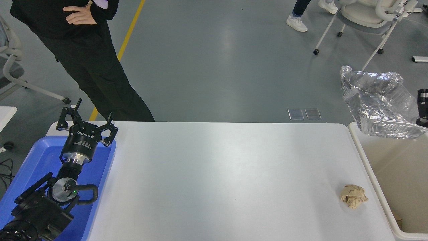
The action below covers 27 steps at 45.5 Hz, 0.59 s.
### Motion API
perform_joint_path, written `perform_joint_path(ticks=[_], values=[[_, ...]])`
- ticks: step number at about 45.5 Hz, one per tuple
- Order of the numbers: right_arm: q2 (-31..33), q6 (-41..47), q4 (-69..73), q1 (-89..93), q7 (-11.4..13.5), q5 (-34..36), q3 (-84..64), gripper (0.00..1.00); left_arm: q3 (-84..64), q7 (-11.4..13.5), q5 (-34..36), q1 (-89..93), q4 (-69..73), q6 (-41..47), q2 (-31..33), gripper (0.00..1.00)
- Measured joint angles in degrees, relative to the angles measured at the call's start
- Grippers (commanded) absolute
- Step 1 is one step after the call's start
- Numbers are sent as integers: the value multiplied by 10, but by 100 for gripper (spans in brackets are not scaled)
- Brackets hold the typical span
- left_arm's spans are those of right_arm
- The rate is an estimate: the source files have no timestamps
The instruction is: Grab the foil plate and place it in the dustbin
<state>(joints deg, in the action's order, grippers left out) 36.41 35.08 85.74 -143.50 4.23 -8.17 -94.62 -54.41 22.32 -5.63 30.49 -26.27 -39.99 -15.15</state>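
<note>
The right gripper (423, 113), barely in frame, holds the crumpled foil plate (378, 103) above the dustbin (362, 157)'s far rim; best released once fully over the opening.

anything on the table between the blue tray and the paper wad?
No. In the head view the white table is bare from the blue tray to the paper wad.

The black right gripper (423, 107) is cut off by the picture's right edge, so its fingers' grip on the crumpled silver foil plate (378, 102) cannot be told. The large beige plastic dustbin (366, 164) runs off the right and bottom edges.
</note>
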Motion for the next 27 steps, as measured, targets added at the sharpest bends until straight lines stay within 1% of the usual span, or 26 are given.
perform_joint_path(ticks=[13,16,17,27], values=[[26,-92,-33,54,1,-8,-14,0,0,0,0,0,0,0,0,100],[31,-117,-44,77,1,-8,-14,0,0,0,0,0,0,0,0,100],[37,-137,-54,97,1,-8,-13,0,0,0,0,0,0,0,0,100],[55,-194,-114,195,1,-7,14,0,0,0,0,0,0,0,0,100]])
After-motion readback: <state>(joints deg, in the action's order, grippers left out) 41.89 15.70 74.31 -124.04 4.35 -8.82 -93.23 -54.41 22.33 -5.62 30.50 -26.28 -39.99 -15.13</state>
